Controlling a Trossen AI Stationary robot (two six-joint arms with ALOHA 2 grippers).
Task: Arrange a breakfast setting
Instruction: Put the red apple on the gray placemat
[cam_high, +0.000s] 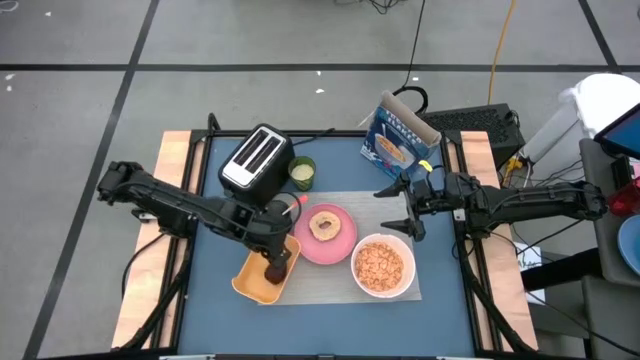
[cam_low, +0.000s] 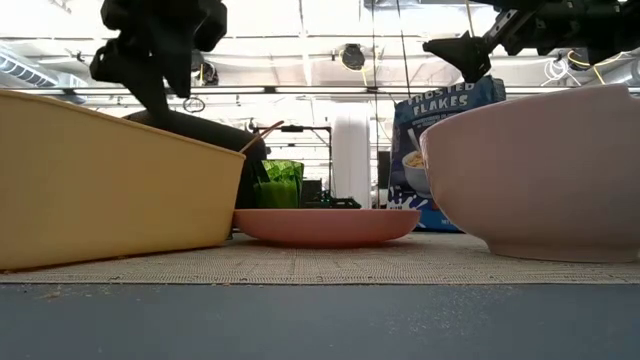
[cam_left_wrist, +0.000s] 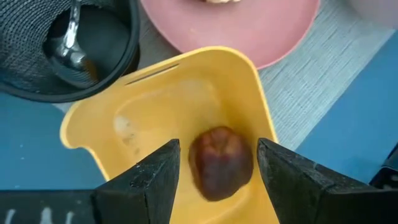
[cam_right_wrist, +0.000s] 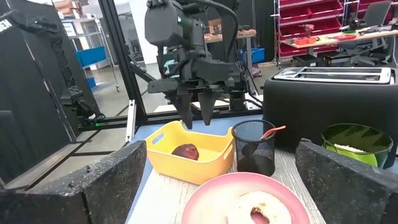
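A small dark-red fruit (cam_left_wrist: 221, 163) lies on the floor of the yellow tray (cam_left_wrist: 161, 106), which stands at the near left of the grey mat (cam_high: 330, 285). My left gripper (cam_high: 275, 268) is open above the tray, fingers pointing down on either side of the fruit and clear of it (cam_right_wrist: 202, 118). A toasted bagel (cam_high: 325, 225) lies on the pink plate (cam_high: 338, 250). The white bowl (cam_high: 353, 262) holds tan cereal (cam_high: 382, 266). A spoon (cam_left_wrist: 71, 43) stands in a black mesh cup (cam_right_wrist: 254, 149). My right gripper (cam_high: 400, 210) is open and empty above the mat's far right.
The black-and-silver toaster (cam_high: 257, 158) and a green cup (cam_high: 302, 172) stand at the far left. A blue cereal box (cam_high: 400, 135) stands at the far right. The blue table top (cam_high: 450, 310) is bare along the near edge.
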